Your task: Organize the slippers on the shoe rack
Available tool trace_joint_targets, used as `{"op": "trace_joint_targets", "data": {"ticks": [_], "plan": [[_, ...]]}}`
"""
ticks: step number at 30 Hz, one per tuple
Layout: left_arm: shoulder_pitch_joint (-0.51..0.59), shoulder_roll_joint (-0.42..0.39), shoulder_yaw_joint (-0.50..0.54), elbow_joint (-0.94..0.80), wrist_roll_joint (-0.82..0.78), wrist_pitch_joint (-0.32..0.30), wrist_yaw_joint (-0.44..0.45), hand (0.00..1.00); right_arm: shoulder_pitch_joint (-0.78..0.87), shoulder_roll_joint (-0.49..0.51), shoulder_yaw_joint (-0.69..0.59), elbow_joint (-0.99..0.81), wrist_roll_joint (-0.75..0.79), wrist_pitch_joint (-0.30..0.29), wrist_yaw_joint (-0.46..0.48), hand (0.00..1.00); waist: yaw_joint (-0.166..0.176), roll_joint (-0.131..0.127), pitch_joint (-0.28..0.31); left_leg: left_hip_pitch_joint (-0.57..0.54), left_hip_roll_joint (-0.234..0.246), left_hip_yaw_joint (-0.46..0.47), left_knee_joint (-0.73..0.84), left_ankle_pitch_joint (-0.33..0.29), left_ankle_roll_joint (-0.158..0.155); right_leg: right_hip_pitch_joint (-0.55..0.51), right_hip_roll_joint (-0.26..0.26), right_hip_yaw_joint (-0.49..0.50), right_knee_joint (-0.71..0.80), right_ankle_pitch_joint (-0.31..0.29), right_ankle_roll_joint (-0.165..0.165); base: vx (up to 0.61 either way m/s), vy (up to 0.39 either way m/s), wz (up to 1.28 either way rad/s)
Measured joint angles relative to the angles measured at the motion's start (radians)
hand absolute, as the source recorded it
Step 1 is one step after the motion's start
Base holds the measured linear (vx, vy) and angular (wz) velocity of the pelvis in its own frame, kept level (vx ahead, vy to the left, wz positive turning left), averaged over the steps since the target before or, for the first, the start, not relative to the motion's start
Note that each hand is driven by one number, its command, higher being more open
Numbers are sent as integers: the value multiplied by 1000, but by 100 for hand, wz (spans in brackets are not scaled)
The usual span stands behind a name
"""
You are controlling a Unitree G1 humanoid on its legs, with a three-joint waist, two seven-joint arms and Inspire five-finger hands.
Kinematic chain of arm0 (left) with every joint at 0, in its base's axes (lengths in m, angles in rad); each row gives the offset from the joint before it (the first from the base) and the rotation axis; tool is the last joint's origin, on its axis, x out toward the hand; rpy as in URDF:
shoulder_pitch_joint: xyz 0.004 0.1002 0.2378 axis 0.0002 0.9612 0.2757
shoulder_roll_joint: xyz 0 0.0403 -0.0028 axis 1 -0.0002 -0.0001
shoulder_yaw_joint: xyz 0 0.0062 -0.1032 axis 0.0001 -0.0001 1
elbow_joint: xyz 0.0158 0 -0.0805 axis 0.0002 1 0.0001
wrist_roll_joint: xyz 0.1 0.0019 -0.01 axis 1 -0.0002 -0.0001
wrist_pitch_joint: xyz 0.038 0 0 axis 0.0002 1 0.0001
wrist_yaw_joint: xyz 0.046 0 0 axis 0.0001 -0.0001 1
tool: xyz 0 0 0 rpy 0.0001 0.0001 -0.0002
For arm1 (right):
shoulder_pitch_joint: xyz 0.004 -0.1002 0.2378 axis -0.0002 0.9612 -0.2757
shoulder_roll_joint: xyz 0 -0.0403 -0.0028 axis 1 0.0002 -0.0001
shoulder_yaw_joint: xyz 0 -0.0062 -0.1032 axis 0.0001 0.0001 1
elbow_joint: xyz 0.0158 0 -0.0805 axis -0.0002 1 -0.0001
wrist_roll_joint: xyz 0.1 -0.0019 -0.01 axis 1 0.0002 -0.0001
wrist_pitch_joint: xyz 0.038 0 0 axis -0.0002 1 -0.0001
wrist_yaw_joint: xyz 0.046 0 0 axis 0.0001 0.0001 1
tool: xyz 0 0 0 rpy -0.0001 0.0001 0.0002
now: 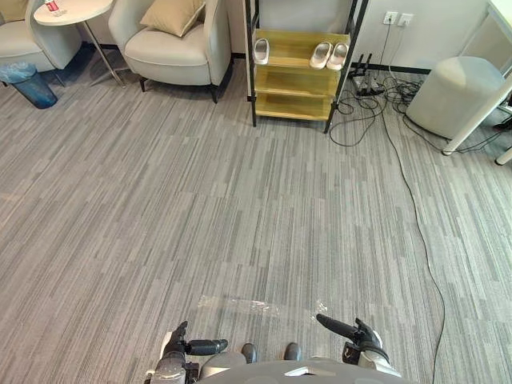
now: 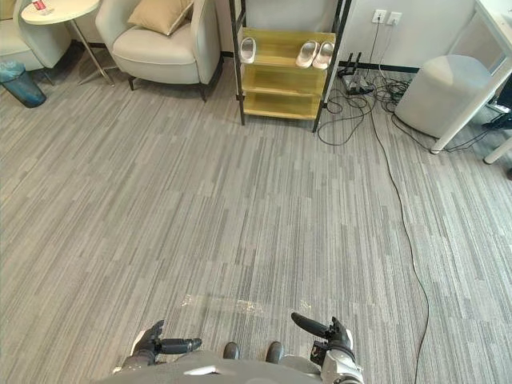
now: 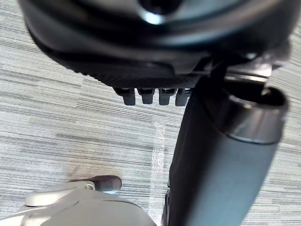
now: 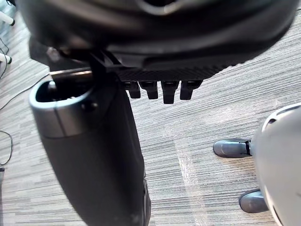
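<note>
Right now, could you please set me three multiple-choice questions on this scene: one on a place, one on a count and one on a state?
1. On which shelf of the shoe rack do the slippers lie?
A. the highest in view
B. the middle one
C. the lowest one

2. How many slippers are on the rack?
A. two
B. three
C. five

3. What are the left hand and the right hand doing?
A. each grips a slipper
B. both hang open and empty
C. one grips the rack

Answers:
1 A, both lower shelves are bare.
2 B, one lies alone at the left and a pair at the right.
3 B, both hands are low over the carpet, far from the rack.
</note>
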Motion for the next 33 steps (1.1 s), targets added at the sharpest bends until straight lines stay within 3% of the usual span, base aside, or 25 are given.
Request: {"op": "trace_joint_targets", "data": {"ticks": [26,33], "plan": [[-1,0,-5,0,0,0,-2,100,3,-3,11,0,-26,0,2,100,4,4,3,29,2,46,0,-7,-7,15,1,45,-1,2,-2,-17,0,-5],[-5,1,0,0,-1,1,-7,100,3,-8,40,-6,-44,1,3,100,9,-1,1,-35,11,94,84,-63,25,-24,7,86,-1,9,-7,-10,7,-20]]}}
